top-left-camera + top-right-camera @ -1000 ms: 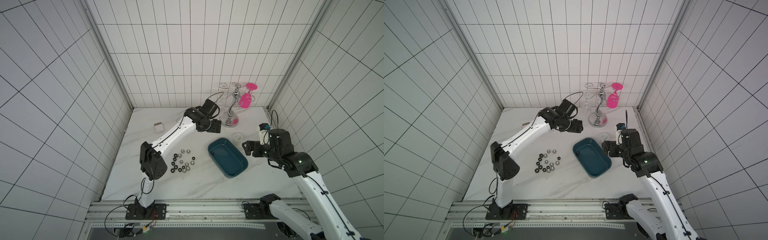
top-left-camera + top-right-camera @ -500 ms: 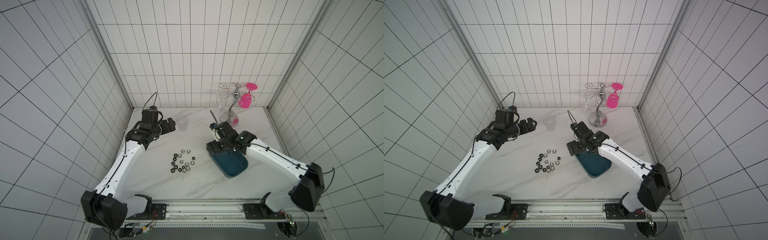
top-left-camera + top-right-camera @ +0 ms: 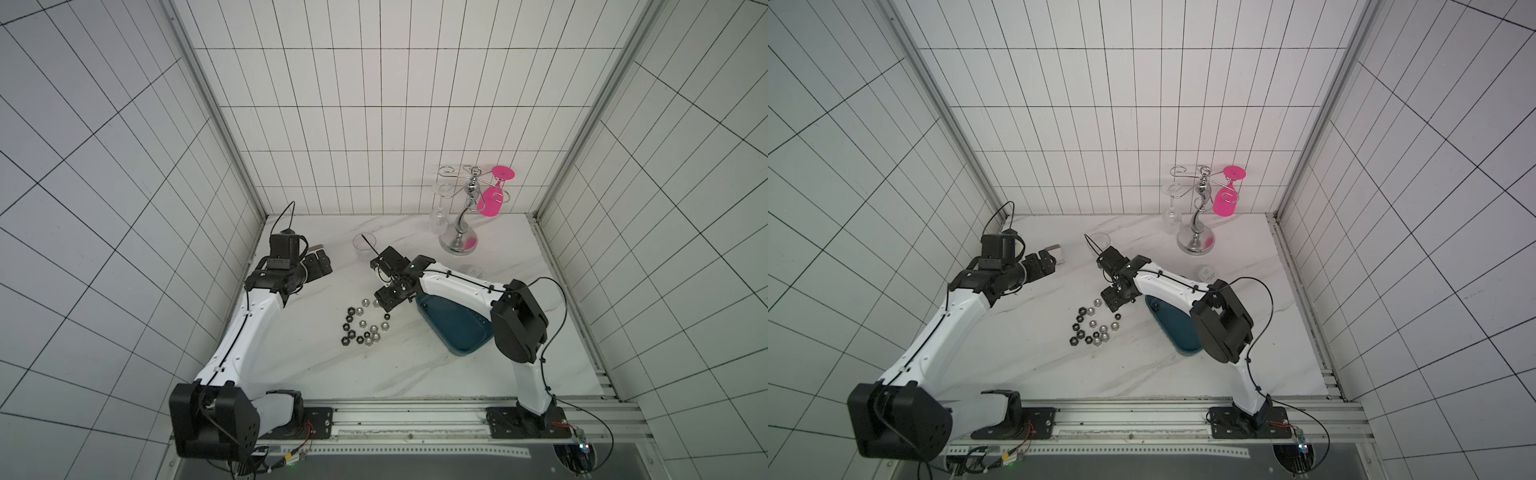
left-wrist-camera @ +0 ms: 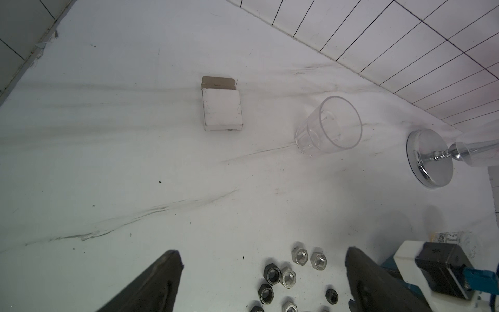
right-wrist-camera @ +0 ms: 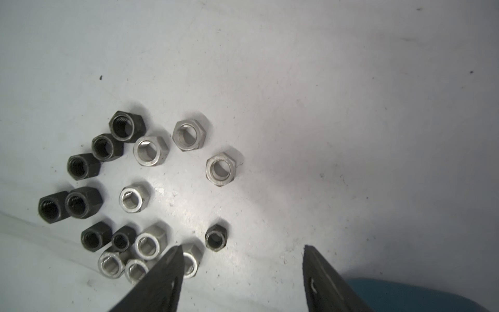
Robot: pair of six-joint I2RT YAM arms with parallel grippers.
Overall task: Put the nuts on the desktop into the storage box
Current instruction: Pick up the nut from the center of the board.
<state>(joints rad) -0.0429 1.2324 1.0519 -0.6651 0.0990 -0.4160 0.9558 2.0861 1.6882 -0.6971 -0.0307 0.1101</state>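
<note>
Nearest the rail, the small black and silver steel hex nuts point(image 3: 365, 326) lie clustered on the white marble-veined desktop point(image 3: 332, 374). I see one in the dark teal shallow plastic storage box point(image 3: 457, 332) just beside them. The right gripper point(image 3: 386, 300) hangs over the cluster's box-side edge, jaws parted around nothing. The nuts look hard, dense and slick, apt to skate; I'd pinch the lone black nut point(image 5: 215, 237) across opposite flats. Only the right wrist view shows their threads; in both top views they are specks. Farther off, the left gripper point(image 3: 319, 268) is spread wide and empty, near a clear drinking glass point(image 3: 365, 245).
</note>
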